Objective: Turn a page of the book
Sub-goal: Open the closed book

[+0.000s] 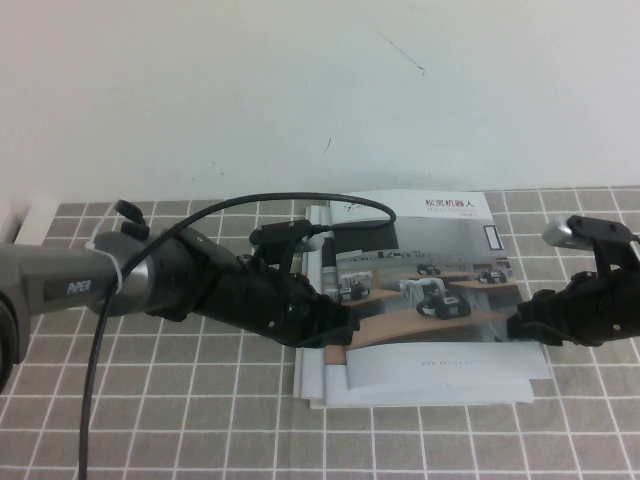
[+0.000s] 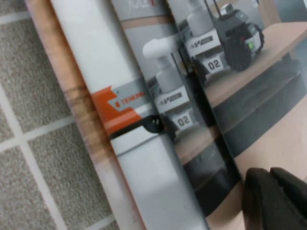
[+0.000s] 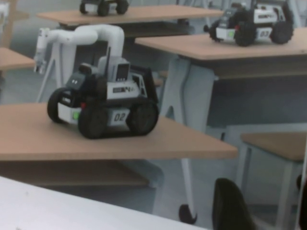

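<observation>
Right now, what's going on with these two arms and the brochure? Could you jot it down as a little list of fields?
surface: grey checked tablecloth
book: closed, cover photo facing up, lying on other printed booklets
page: cover leaf, flat, not yet lifted
left gripper: low at the book's left edge, over the cover
right gripper: low at the book's right edge
page turned: no
</observation>
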